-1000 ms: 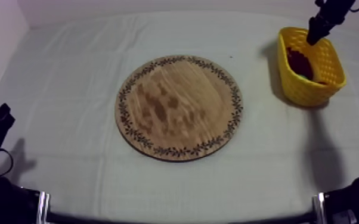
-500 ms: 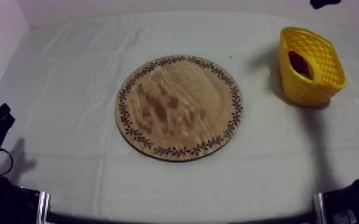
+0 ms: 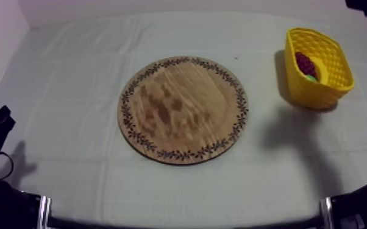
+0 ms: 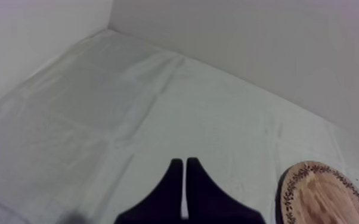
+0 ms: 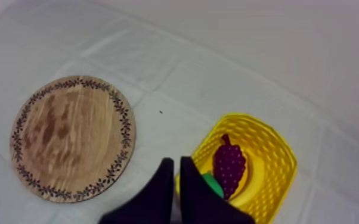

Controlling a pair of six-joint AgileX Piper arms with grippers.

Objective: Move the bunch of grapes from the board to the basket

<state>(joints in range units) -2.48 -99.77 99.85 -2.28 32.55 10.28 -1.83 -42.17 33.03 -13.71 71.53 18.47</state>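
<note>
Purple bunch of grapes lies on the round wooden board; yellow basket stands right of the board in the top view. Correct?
One error: the purple bunch of grapes lies inside the yellow woven basket, not on the round wooden board. The right wrist view shows this. The basket does stand right of the board in the top view.

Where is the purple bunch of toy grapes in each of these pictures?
Top view: the purple bunch of toy grapes lies inside the yellow woven basket, at the far right.
Right wrist view: the grapes lie in that basket, beside the round wooden board with a patterned rim.
Left wrist view: faces the grey-white cloth and the board's edge, away from the basket.
Shared landmark: that board.
</note>
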